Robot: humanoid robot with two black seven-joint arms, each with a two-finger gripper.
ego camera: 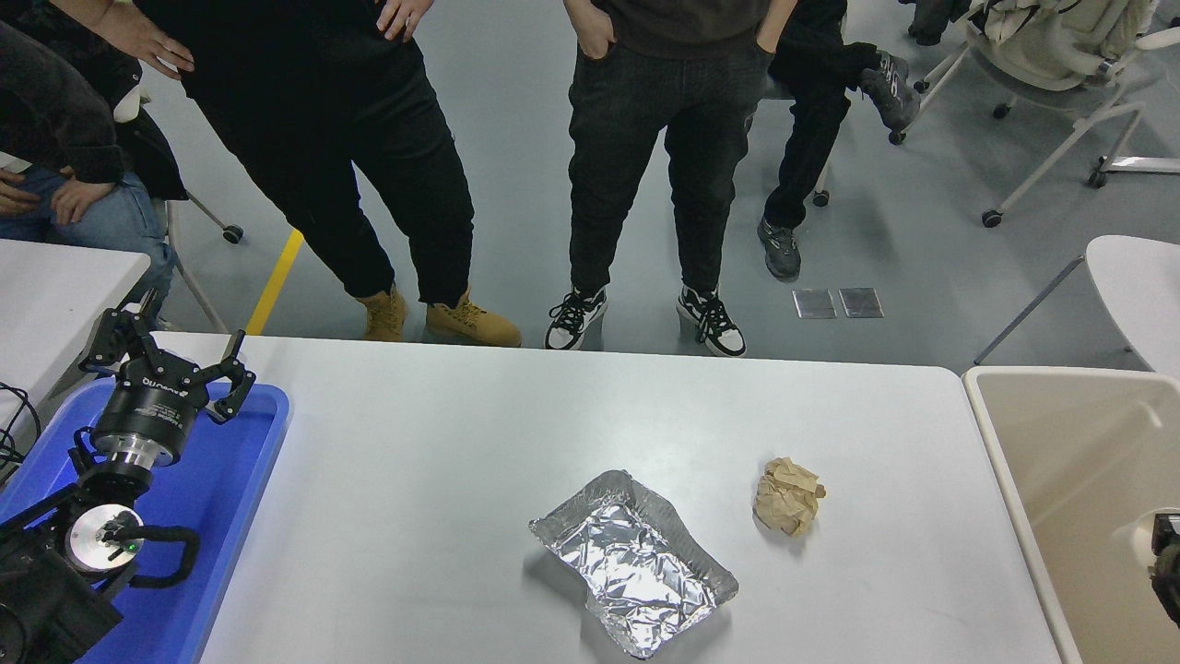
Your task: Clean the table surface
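The left gripper (166, 355) is hanging over the blue tray (235, 480) with its fingers spread wide, gripping nothing. The right gripper (1166, 563) is barely showing at the right edge (perhaps just its tip, fingers impossible to judge), over the beige bin (1014, 461). The table surface (442, 480) is lying between them, carrying a foil wrapper (632, 563) and crumpled brown paper (788, 498), well apart from both grippers.

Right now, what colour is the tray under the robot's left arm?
Blue. The tray shows best in the head view, the only one here.
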